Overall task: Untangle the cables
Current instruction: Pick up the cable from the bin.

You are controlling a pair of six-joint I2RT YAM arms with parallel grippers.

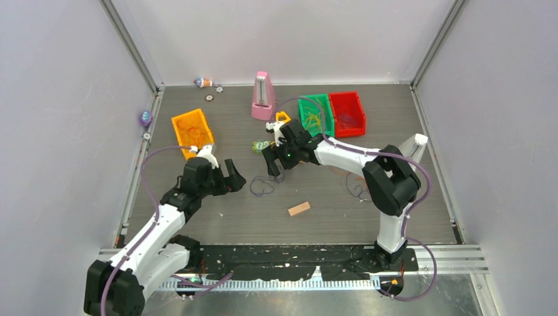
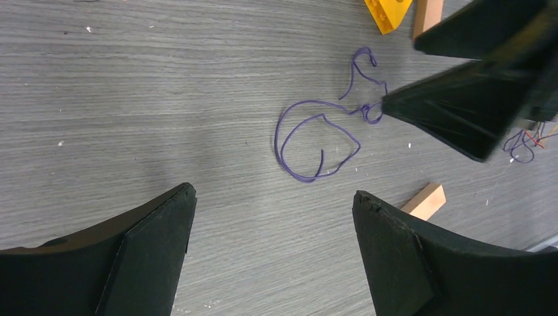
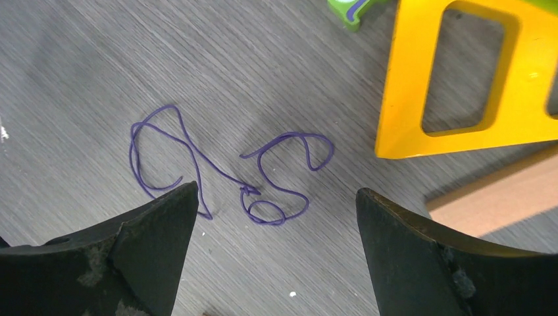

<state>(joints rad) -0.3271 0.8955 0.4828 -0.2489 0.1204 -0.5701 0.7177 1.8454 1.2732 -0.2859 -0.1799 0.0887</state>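
One dark purple cable [image 1: 262,188] lies loose in loops on the grey table between my two grippers. In the left wrist view the cable [image 2: 316,117] sits ahead of my left gripper [image 2: 274,194], which is open and holds nothing. The right wrist view has the same cable [image 3: 250,189] just beyond my right gripper [image 3: 276,191], also open and holding nothing. From above, the left gripper [image 1: 235,178] is left of the strand and the right gripper [image 1: 276,172] hovers over its far end. A small tangle of cables [image 1: 357,189] lies by the right arm, seen as purple and red strands [image 2: 524,141].
A wooden block [image 1: 299,209] lies near the strand. An orange bin [image 1: 192,130] stands at the left, green bin [image 1: 314,115] and red bin [image 1: 347,113] at the back right. A pink metronome [image 1: 264,97], yellow frame piece [image 3: 474,79] and green toy [image 1: 261,145] sit behind the right gripper.
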